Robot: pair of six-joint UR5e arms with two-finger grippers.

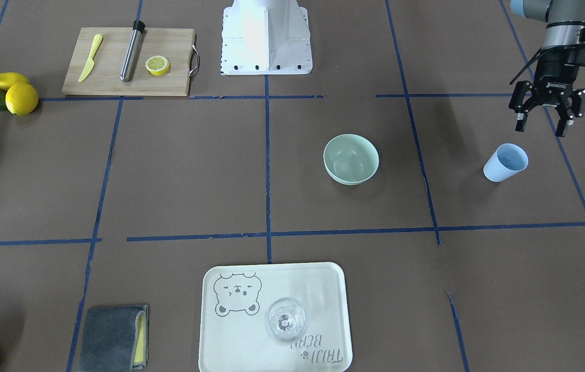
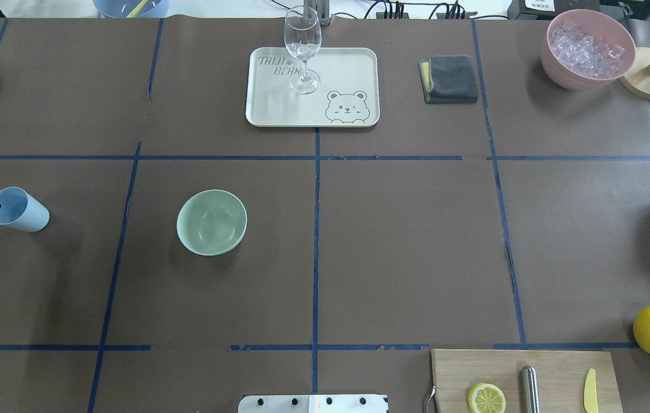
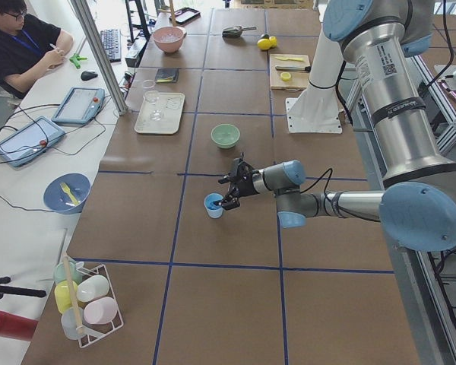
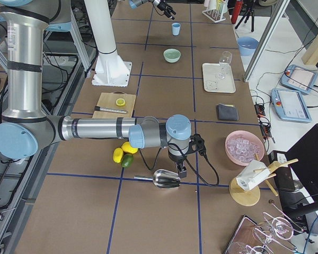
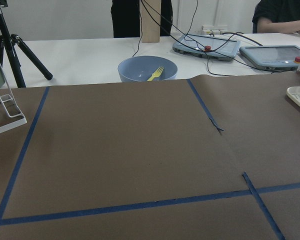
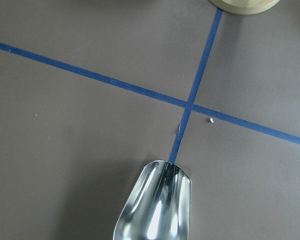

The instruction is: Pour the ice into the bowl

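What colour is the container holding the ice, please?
The container is pink, clearest in the overhead view.

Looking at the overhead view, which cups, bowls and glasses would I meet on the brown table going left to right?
Light blue cup → mint-green bowl → wine glass → pink bowl holding the ice.

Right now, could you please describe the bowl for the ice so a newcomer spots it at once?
From the bear tray, come toward the robot and left of the centre tape line. The bowl is mint-green, empty, and wider than the nearby light blue cup.
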